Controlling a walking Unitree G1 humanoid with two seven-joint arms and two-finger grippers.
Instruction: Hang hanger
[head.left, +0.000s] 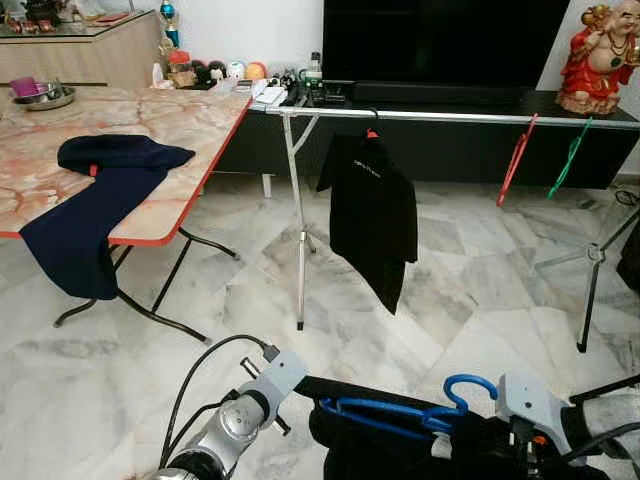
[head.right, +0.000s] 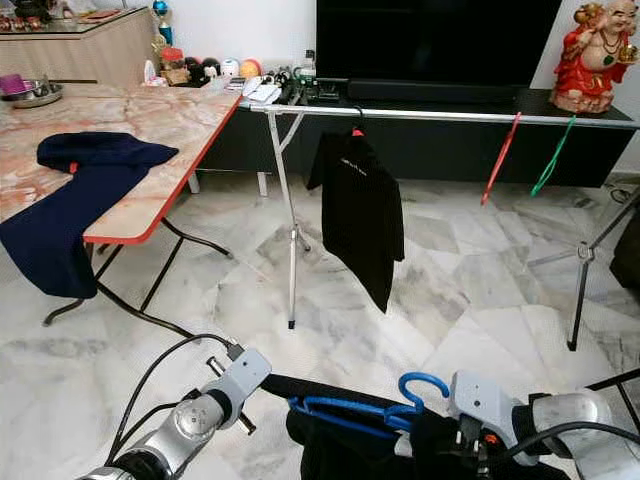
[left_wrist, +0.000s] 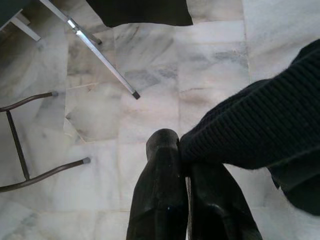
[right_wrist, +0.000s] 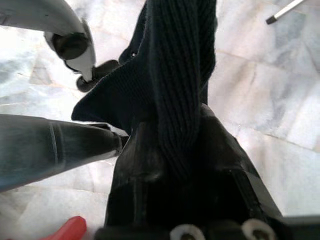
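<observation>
Blue plastic is showing low in front of the robot: a blue hanger is lying across a dark knitted garment that both arms are carrying above the marble floor. The left gripper is pinching an edge of this garment, its two black fingers pressed tightly together on the cloth. The right gripper is also closed on a fold of the same garment, and the knit is hanging down between its fingers. Ahead, a metal clothes rail is standing on thin legs, with a black shirt already hanging on it near the left end. A red hanger and a green hanger are hanging further right on the same rail. To the left, a navy cloth is draping over the edge of a marble-patterned table
</observation>
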